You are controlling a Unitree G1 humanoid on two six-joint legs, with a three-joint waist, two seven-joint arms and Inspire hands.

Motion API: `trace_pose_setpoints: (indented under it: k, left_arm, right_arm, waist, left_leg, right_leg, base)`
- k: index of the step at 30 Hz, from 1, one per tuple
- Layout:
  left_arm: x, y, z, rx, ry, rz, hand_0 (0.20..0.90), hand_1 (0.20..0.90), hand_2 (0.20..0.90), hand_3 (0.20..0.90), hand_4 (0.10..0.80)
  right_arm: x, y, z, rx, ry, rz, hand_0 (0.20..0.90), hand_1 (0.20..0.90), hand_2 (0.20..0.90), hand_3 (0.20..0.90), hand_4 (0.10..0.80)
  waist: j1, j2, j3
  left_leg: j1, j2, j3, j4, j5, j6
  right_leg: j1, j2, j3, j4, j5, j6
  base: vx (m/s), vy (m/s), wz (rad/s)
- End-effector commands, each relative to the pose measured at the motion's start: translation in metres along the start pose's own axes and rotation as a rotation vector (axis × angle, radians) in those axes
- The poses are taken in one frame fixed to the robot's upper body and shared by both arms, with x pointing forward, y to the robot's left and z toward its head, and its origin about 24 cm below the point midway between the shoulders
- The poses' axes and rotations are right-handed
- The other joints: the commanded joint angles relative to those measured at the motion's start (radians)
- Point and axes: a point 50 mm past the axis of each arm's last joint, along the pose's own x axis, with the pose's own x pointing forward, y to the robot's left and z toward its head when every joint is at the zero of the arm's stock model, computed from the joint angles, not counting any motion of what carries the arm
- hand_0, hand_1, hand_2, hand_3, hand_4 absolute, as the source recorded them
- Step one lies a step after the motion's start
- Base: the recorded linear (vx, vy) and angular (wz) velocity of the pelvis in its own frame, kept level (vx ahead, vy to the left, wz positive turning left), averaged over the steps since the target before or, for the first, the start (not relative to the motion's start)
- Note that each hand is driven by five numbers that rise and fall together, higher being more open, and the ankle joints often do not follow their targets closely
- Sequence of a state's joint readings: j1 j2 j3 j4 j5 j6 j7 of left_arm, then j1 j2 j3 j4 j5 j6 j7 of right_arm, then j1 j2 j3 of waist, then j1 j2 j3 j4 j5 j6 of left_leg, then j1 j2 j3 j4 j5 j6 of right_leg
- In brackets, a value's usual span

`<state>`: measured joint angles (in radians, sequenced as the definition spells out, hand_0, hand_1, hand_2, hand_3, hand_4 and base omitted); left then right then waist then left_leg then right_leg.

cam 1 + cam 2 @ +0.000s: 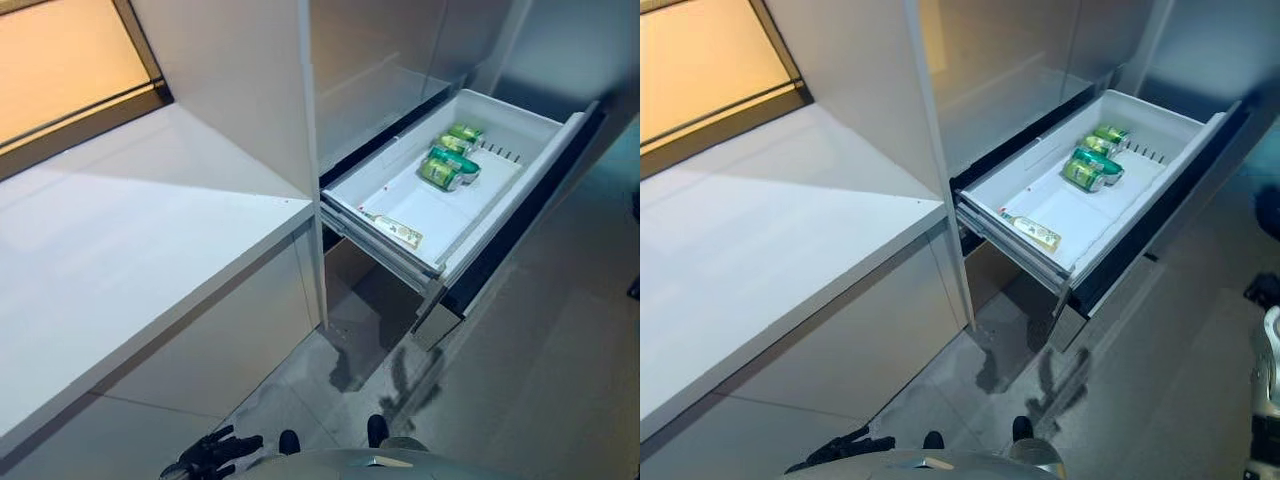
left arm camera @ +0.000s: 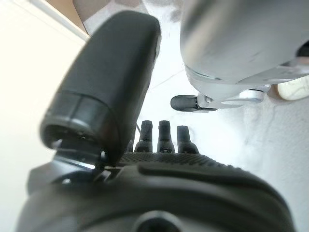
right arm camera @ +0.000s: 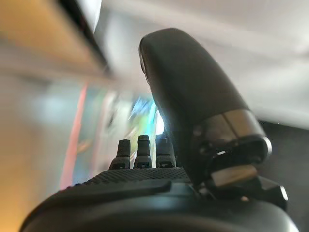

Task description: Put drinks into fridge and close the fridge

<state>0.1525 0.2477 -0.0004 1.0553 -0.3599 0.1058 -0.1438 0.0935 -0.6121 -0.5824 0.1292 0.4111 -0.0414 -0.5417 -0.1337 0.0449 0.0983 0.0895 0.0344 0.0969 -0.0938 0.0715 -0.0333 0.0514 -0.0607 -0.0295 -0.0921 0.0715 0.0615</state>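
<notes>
The fridge's bottom drawer (image 1: 385,247) stands pulled out, a white tray with a dark front panel (image 1: 520,220). Four green drink cans (image 1: 447,166) lie on their sides near its far end. A small pale bottle (image 1: 399,231) lies flat near the tray's closer rim. My left hand (image 1: 215,452) hangs low by the counter's base, far from the drawer, with relaxed fingers (image 2: 164,133) and nothing in it. My right hand (image 3: 193,121) shows clearly only in its own wrist view, fingers straight and holding nothing.
A long white counter (image 1: 130,240) runs along the left, with a cabinet front below it. A tall white panel (image 1: 250,90) separates it from the fridge. The grey tiled floor (image 1: 540,350) lies in front of the open drawer.
</notes>
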Motion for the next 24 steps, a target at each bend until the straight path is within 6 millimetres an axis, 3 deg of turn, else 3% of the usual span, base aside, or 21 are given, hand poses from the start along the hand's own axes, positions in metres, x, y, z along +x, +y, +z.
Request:
trace_pose_setpoints:
  k: [1, 4, 9, 17, 20, 21, 23, 24]
  left_arm:
    - [-0.005, 0.031, 0.009, 0.04, -0.022, 0.078, 0.9, 0.9, 0.9, 0.9, 0.8]
    - [-0.006, 0.031, 0.006, 0.037, -0.012, 0.07, 0.9, 0.9, 0.9, 0.9, 0.8]
    - [-0.003, 0.027, 0.015, 0.024, -0.028, 0.062, 0.9, 0.9, 0.9, 0.9, 0.8]
    - [0.0, 0.008, 0.083, -0.008, -0.211, 0.046, 0.9, 0.9, 0.9, 0.9, 0.8]
    - [-0.001, 0.004, 0.102, -0.007, -0.274, 0.052, 0.9, 0.9, 0.9, 0.9, 0.8]
    - [-0.003, 0.001, 0.114, -0.012, -0.309, 0.06, 0.9, 0.9, 0.9, 0.9, 0.8]
    - [-0.004, -0.002, 0.121, -0.018, -0.33, 0.062, 0.9, 0.9, 0.9, 0.9, 0.8]
    - [-0.005, -0.006, 0.13, -0.014, -0.349, 0.062, 0.9, 0.9, 0.9, 0.9, 0.8]
  right_arm:
    - [0.009, -0.018, 0.023, 0.154, -0.143, -0.132, 0.9, 0.9, 0.9, 0.9, 0.8]
    - [0.004, -0.041, -0.025, 0.099, 0.058, -0.154, 0.9, 0.9, 0.9, 0.9, 0.8]
    - [0.006, -0.036, -0.048, 0.044, 0.182, -0.063, 0.9, 0.9, 0.9, 0.9, 0.8]
    - [0.023, 0.04, -0.014, 0.08, 0.099, 0.168, 0.9, 0.9, 0.9, 0.9, 0.8]
    - [0.02, 0.07, -0.001, 0.096, 0.057, 0.249, 0.9, 0.9, 0.9, 0.9, 0.8]
    - [0.017, 0.088, 0.01, 0.093, 0.02, 0.301, 0.9, 0.9, 0.9, 0.9, 0.8]
    - [0.014, 0.102, 0.019, 0.081, -0.01, 0.346, 0.9, 0.9, 0.9, 0.9, 0.8]
    - [0.011, 0.117, 0.032, 0.084, -0.041, 0.407, 0.9, 0.9, 0.9, 0.9, 0.8]
  waist:
    - [0.015, -0.048, -0.017]
    - [0.003, -0.042, -0.001]
    - [-0.005, -0.03, 0.048]
    - [0.002, -0.022, 0.24]
    - [0.014, -0.029, 0.289]
    - [0.021, -0.033, 0.308]
    - [0.024, -0.034, 0.322]
    - [0.032, -0.034, 0.336]
  left_leg:
    - [0.035, -0.052, -0.023, 0.087, -0.16, 0.069]
    - [0.04, -0.057, -0.019, 0.108, -0.172, 0.074]
    - [0.005, -0.068, -0.025, 0.174, -0.187, 0.077]
    - [-0.251, -0.073, -0.023, 0.415, -0.221, 0.089]
    - [-0.35, -0.071, -0.029, 0.51, -0.239, 0.097]
    - [-0.404, -0.072, -0.034, 0.563, -0.25, 0.102]
    - [-0.444, -0.073, -0.039, 0.614, -0.268, 0.103]
    - [-0.48, -0.077, -0.05, 0.657, -0.276, 0.104]
  right_leg:
    - [0.007, 0.034, 0.006, 0.149, -0.116, -0.011]
    - [0.004, 0.032, 0.007, 0.169, -0.124, -0.015]
    - [-0.041, 0.027, 0.008, 0.237, -0.144, -0.03]
    - [-0.265, 0.034, 0.006, 0.448, -0.191, -0.083]
    - [-0.347, 0.04, 0.0, 0.529, -0.21, -0.102]
    - [-0.393, 0.041, -0.007, 0.576, -0.219, -0.111]
    - [-0.426, 0.042, -0.013, 0.621, -0.235, -0.116]
    - [-0.453, 0.043, -0.016, 0.657, -0.243, -0.121]
  base:
    - [0.095, 0.011, -0.04]
    - [0.113, 0.016, -0.08]
    - [0.027, 0.026, -0.08]
    - [-0.189, -0.018, -0.04]
    - [-0.185, -0.112, 0.07]
    - [-0.165, -0.125, 0.07]
    - [-0.081, -0.067, -0.01]
    - [-0.028, -0.038, -0.11]
